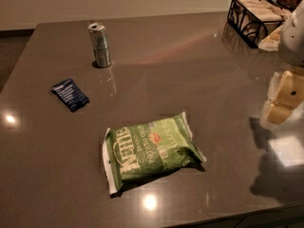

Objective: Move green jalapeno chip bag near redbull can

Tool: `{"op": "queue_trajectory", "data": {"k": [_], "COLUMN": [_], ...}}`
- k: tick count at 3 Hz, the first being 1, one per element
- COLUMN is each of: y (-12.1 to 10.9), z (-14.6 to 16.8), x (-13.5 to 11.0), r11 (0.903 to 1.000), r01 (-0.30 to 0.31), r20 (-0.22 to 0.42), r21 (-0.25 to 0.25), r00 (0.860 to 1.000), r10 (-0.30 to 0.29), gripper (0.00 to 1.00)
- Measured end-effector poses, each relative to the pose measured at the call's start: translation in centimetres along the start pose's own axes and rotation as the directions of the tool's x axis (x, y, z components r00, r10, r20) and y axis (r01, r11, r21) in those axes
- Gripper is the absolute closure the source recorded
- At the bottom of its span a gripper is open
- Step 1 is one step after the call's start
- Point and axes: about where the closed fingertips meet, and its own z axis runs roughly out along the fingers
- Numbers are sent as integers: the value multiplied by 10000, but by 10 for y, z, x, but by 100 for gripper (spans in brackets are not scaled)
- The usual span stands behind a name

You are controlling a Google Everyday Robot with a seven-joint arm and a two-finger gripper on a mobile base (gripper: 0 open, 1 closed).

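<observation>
Approach looks to be the step in hand: nothing has hold of the green jalapeno chip bag (152, 151), which lies flat on the dark worktop (199, 75) toward the near edge, its white lettering facing up and its long side running slantwise. The redbull can (100, 44) stands upright well apart from it, toward the far left of the worktop, so the bag is not yet near where the task wants it. A small dark-blue packet (70, 94) lies between the two, off to the left of a straight line from bag to can, and a black wire basket (251, 15) sits in the far right corner. The pincer (284, 96) hangs at the right edge of the view, clear of the bag and above the worktop. It carries nothing, and it is fully open. The next move, as I judge it, calls for bringing the pincer leftward and down over the bag and taking hold of it. The bag then needs carrying toward the far left and setting down just beside the can without tipping it, and the carry should pass clear of the blue packet.
</observation>
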Motion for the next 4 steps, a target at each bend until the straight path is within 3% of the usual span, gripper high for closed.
{"op": "queue_trajectory", "data": {"k": [2, 3, 4], "y": [-1, 21, 49], "z": [0, 13, 32], "x": [-11, -45, -66], "r11": [9992, 9901, 9732], "r01": [349, 1354, 2175], "r20": [167, 768, 1081], "r21": [-199, -381, -751], "r00": [9993, 9882, 9719], "r10": [-346, -1322, -2089], "gripper": [0, 0, 0]}}
